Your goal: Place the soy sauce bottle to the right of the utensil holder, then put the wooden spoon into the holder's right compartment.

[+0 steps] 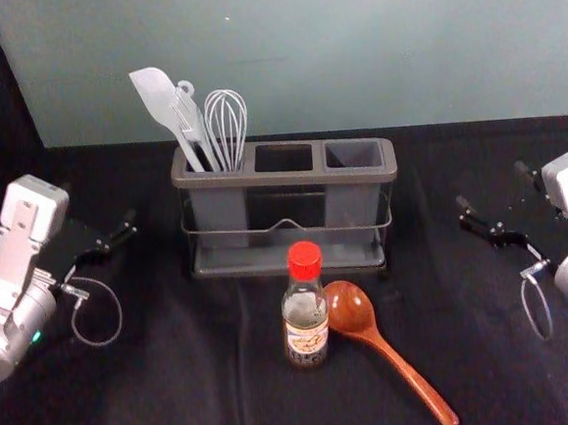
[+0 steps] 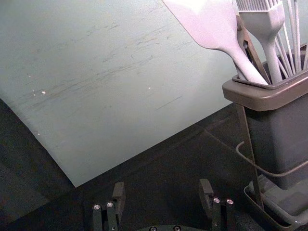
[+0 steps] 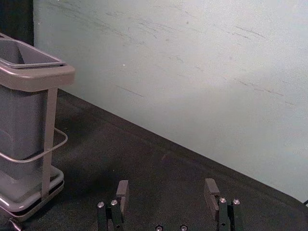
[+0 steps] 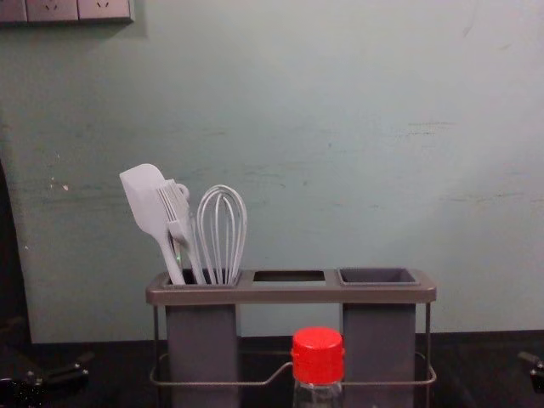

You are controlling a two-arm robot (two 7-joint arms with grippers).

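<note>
In my left wrist view, my left gripper (image 2: 162, 188) has its fingers spread, nothing between them. In my right wrist view, my right gripper (image 3: 167, 187) is open and empty too, with the end of the utensil holder (image 3: 48, 78) near. In the head view, with twelve o'clock straight ahead of me, the left one waits at the holder's nine o'clock and the right one at its three, well apart from it. The soy sauce bottle (image 1: 305, 319) stands upright at the holder's six o'clock; the wooden spoon (image 1: 399, 366) lies with its bowl just beside the bottle and its handle running out toward five. So I judge I am at the very start, the bottle being the first job: I should bring my right gripper in toward eight o'clock, close around the bottle without nudging the spoon, and set it down at the holder's three. In the chest view, the bottle's red cap (image 4: 318, 355) rises before the holder, whose right compartment (image 4: 378, 277) waits for the spoon afterward.
</note>
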